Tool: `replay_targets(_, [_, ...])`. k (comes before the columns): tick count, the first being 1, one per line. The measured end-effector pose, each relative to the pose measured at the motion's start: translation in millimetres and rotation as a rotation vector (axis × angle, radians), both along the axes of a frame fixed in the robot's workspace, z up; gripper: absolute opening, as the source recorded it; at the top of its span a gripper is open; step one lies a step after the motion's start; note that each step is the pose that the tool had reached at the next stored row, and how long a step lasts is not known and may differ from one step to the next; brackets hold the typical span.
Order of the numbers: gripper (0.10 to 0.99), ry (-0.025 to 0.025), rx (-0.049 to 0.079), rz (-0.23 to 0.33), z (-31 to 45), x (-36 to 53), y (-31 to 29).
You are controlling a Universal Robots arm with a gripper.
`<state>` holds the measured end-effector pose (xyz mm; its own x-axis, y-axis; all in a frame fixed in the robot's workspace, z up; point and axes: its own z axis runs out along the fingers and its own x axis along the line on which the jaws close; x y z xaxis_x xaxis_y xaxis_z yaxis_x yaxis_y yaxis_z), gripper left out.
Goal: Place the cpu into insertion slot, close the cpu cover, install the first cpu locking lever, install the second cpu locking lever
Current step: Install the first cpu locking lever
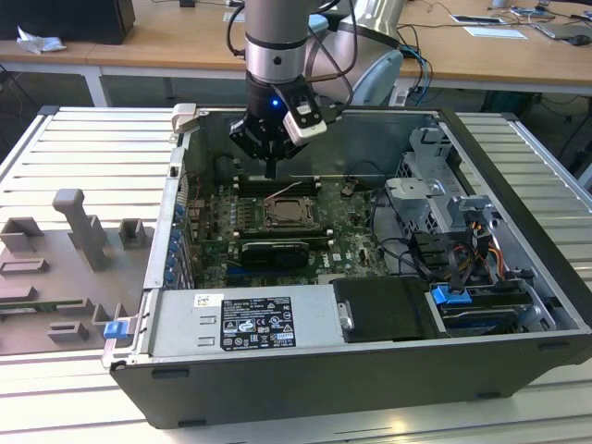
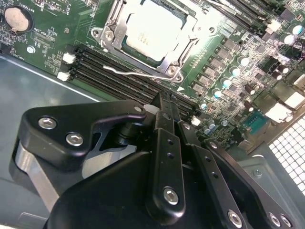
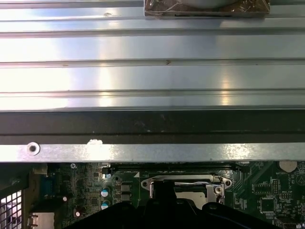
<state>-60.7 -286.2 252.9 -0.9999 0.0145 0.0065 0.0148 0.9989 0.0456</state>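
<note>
Black sheet-metal computer case (image 1: 305, 388), lying open on a ribbed aluminium tabletop (image 1: 83, 139), with a green circuit board (image 2: 47, 43) on its floor. Hanging over that board, the black linkage gripper (image 1: 270, 168), jaws together and clamped on nothing, tip close above the memory slots just beside the silver-rimmed square insertion slot (image 1: 289, 215).

Seated in the slot, the pale silver-beige square cpu (image 2: 152, 28); lying flat around it, the thin silvery windowed cpu cover (image 2: 114, 24). Placing and closing judged done, lever work in hand. Alongside the slot's near edge, a thin bent steel wire lever (image 2: 138, 75). Likely calls for a sideways push and a press down to hook it.

Cannot tell whether that lever is latched. Second lever hard to make out; slot's far side cut off in both wrist views.
</note>
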Motion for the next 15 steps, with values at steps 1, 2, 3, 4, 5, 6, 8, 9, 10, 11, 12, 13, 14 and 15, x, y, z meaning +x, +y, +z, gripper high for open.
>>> replay_targets(1, [0.106,0.0000,0.003,0.000,0.1,0.0,-0.1])
replay_targets(2, [0.106,-0.0001,0.011,0.000,0.0,0.0,0.0])
replay_targets(3, [0.106,-0.0001,0.022,0.000,0.0,0.0,0.0])
replay_targets(4, [0.106,0.0000,0.040,0.000,0.0,-0.1,0.0])
replay_targets(5, [0.106,0.0000,0.052,0.000,0.0,-0.2,0.0])
replay_targets(6, [0.106,-0.0001,0.062,0.000,0.0,-0.2,0.0])
replay_targets(8, [0.106,-0.0001,0.071,0.000,-0.1,-0.2,0.0])
replay_targets(9, [0.106,-0.0009,0.072,0.000,-0.3,-0.2,-0.2])
replay_targets(10, [0.106,-0.0039,0.071,0.000,-0.4,-0.2,-0.4])
replay_targets(11, [0.106,-0.0150,0.070,0.001,-0.7,-0.2,-1.9])
replay_targets(12, [0.106,-0.0201,0.069,0.001,-0.8,-0.2,-3.2])
replay_targets(13, [0.106,-0.0238,0.069,0.001,-1.1,-0.2,-4.4])
replay_targets(14, [0.106,-0.0262,0.067,0.001,-1.6,-0.2,-5.6])
replay_targets(15, [0.106,-0.0264,0.066,0.001,-3.0,-0.2,-6.1])
